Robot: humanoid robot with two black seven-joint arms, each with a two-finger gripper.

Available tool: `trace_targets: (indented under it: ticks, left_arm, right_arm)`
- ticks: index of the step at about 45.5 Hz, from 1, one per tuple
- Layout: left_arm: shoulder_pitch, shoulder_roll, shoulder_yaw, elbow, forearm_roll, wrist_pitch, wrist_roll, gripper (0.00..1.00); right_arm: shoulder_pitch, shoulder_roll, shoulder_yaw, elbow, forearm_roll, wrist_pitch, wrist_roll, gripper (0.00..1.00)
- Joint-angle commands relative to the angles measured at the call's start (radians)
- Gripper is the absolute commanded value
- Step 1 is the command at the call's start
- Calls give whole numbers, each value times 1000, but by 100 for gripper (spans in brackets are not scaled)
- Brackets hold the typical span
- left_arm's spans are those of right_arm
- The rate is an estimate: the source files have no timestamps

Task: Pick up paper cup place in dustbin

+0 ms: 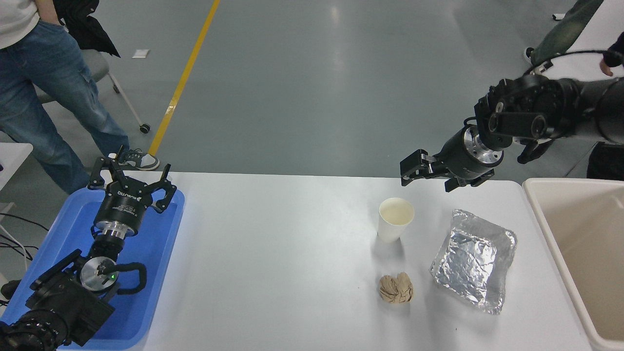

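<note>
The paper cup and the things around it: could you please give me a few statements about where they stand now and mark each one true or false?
1. The paper cup stands upright on the white table. True.
2. The right gripper holds the cup. False: it hangs open near the table's far edge, apart from the cup, holding nothing.
3. The crumpled tan paper ball lies nearer the camera than the cup. True.
4. The silver foil tray lies inside the dustbin. False: it lies on the table between the cup and the dustbin.
5. The left gripper is over the blue plastic tray. True.
</note>
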Motion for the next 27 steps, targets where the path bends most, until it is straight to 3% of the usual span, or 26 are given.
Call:
trace_targets:
  ticks: [1,17,27]
  left_arm:
    - [0,0,0,-1,0,0,0,100]
    - [0,0,0,1,0,0,1,100]
    - [0,0,0,1,0,0,0,100]
  right_arm:
    - [-182,59,2,-149,0,-109,2,100]
    - [-324,90,2,-279,-5,-170,2,98]
    - [-384,102,2,-299,-15,-213,2,89]
